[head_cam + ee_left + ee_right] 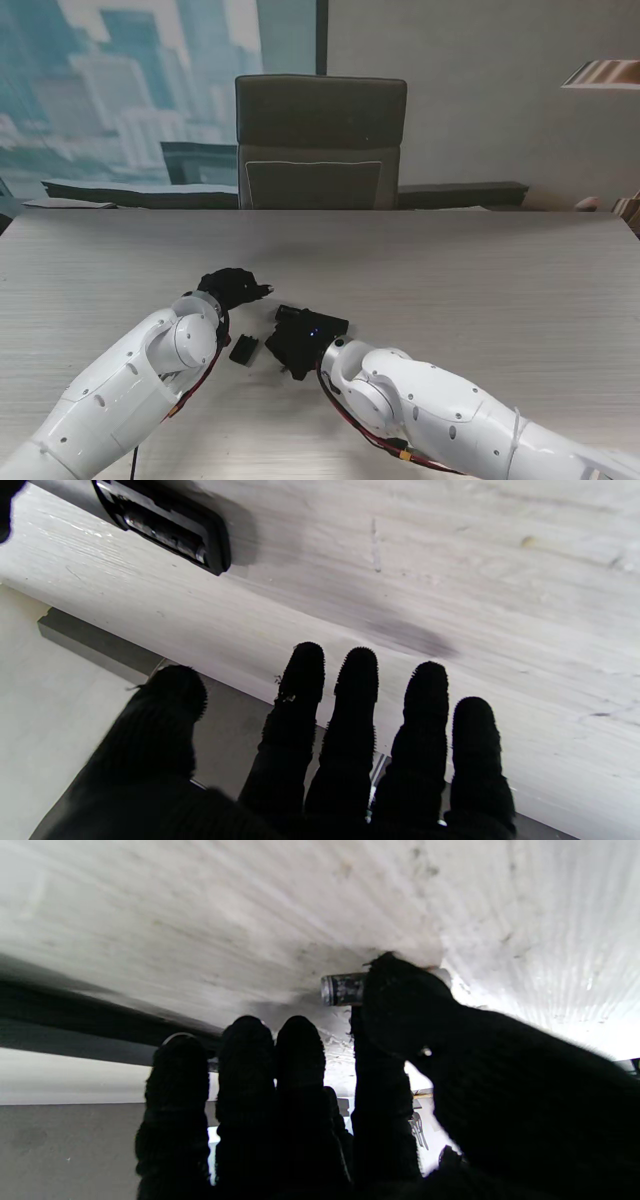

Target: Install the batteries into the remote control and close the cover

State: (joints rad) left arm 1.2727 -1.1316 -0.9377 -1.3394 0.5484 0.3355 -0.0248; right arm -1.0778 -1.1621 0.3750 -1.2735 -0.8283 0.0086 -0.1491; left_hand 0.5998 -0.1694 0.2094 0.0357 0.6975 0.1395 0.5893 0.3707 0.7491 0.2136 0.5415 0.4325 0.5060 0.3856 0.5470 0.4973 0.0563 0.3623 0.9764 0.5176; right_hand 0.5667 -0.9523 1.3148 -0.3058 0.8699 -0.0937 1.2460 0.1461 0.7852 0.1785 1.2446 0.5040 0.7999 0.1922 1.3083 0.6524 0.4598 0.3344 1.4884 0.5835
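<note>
The black remote control (165, 527) lies back up on the table with its compartment open, and a battery shows inside. My left hand (232, 287), in a black glove, hovers open beside it with fingers (357, 695) spread and nothing in them. My right hand (298, 340) is just to the right of the left one, low over the table. Its thumb and forefinger pinch a dark cylindrical battery (342, 989) close to the table top. A small flat black piece (243, 349), possibly the cover, lies nearer to me between the two wrists.
The pale wood-grain table (470, 290) runs wide to the right and far side. A dark office chair (320, 140) stands behind the table's far edge. A low dark ledge (140, 192) runs under the window.
</note>
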